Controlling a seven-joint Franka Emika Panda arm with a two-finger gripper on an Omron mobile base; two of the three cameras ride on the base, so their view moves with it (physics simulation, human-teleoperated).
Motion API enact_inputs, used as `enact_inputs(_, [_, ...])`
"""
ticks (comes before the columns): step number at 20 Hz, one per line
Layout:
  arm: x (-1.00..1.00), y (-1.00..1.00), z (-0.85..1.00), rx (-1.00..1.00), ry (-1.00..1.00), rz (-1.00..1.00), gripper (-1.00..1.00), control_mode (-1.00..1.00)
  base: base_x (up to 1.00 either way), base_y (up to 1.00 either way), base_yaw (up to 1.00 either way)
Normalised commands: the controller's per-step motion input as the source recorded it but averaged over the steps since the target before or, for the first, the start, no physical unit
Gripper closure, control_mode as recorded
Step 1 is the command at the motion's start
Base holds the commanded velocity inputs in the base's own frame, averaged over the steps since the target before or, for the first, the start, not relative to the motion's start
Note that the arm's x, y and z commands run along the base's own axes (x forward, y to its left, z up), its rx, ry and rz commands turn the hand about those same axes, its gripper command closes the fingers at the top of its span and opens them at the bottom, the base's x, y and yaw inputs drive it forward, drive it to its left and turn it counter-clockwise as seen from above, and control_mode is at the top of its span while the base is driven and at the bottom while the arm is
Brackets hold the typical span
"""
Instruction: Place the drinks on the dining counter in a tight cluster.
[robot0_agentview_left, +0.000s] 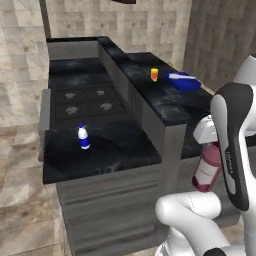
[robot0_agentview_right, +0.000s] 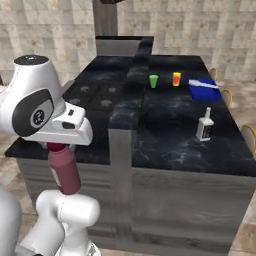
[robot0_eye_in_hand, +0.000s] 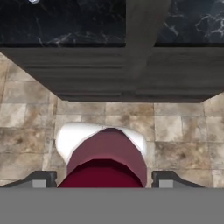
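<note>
My gripper (robot0_agentview_left: 212, 148) is shut on the tall maroon-pink bottle (robot0_agentview_left: 207, 171) near its dark red cap. The bottle hangs upright in the air in front of the counter's grey side, below the countertop. In the hand view the same bottle (robot0_eye_in_hand: 105, 155) sits between my two fingertips (robot0_eye_in_hand: 40, 179), over tiled floor. The right base view shows that bottle (robot0_agentview_right: 64, 172) under my hand (robot0_agentview_right: 57, 148). A small white bottle with a blue label (robot0_agentview_left: 83, 137) stands on the lower black counter by the stove. A square white bottle (robot0_agentview_right: 204, 125) stands on the dining counter (robot0_agentview_right: 165, 142), near its right edge.
A green cup (robot0_agentview_right: 153, 80), a yellow-orange cup (robot0_agentview_right: 176, 78) and a blue dish (robot0_agentview_right: 204, 90) stand at the far end of the dining counter. Stove burners (robot0_agentview_left: 87, 100) lie left of it. A raised grey divider (robot0_agentview_left: 150, 120) separates the two counters.
</note>
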Motion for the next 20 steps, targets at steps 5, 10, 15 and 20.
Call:
enact_inputs(5, [0.00,0.00,0.00,0.00,0.00,0.00,1.00,1.00,0.00,-1.00,0.06])
enact_inputs(10, [0.00,0.00,0.00,0.00,0.00,0.00,1.00,1.00,0.00,-1.00,0.05])
enact_inputs(15, [0.00,0.00,0.00,0.00,0.00,0.00,1.00,1.00,0.10,-1.00,0.04])
enact_inputs(20, [0.00,0.00,0.00,0.00,0.00,0.00,1.00,1.00,0.15,-1.00,0.04])
